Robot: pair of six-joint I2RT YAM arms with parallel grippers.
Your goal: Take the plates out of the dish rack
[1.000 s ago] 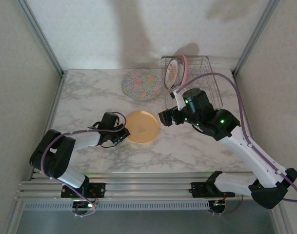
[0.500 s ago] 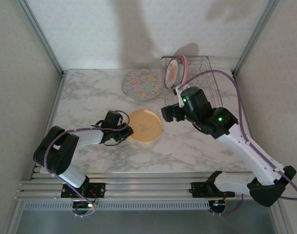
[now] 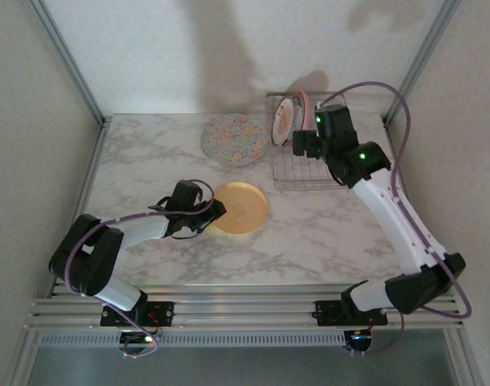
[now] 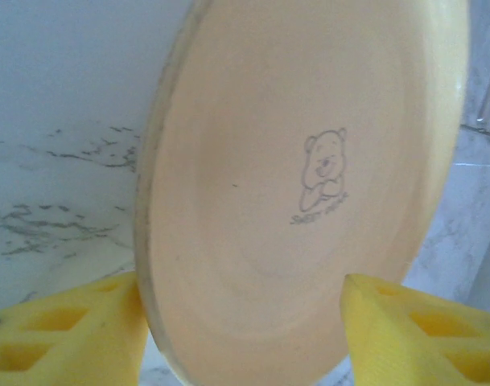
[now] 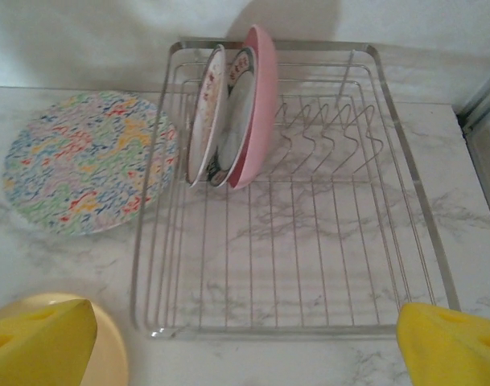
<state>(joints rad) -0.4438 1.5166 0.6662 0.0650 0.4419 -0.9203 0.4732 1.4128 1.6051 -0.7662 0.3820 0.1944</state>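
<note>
The orange-yellow plate (image 3: 240,207) lies flat on the marble table (image 3: 148,161). My left gripper (image 3: 212,214) is open at its left rim. Its yellow fingers (image 4: 63,338) stand apart on either side of the plate's edge (image 4: 293,201). The silver wire dish rack (image 3: 325,161) stands at the back right. At its left end a pink plate (image 5: 263,96), a dark-rimmed plate (image 5: 238,112) and a white patterned plate (image 5: 206,112) stand on edge. My right gripper (image 3: 301,146) hovers open over the rack's near part (image 5: 309,241), holding nothing. The floral plate (image 3: 236,138) lies flat left of the rack.
The rack's right half holds bare wire prongs (image 5: 325,133). Metal frame posts (image 3: 67,60) and pale walls close in the table on both sides. Marble lies bare in front of the rack (image 3: 325,225) and at the far left.
My left gripper has opened and let go of the orange-yellow plate, which now rests on the table. My right arm has swung from the table's middle back over the rack, still open.
</note>
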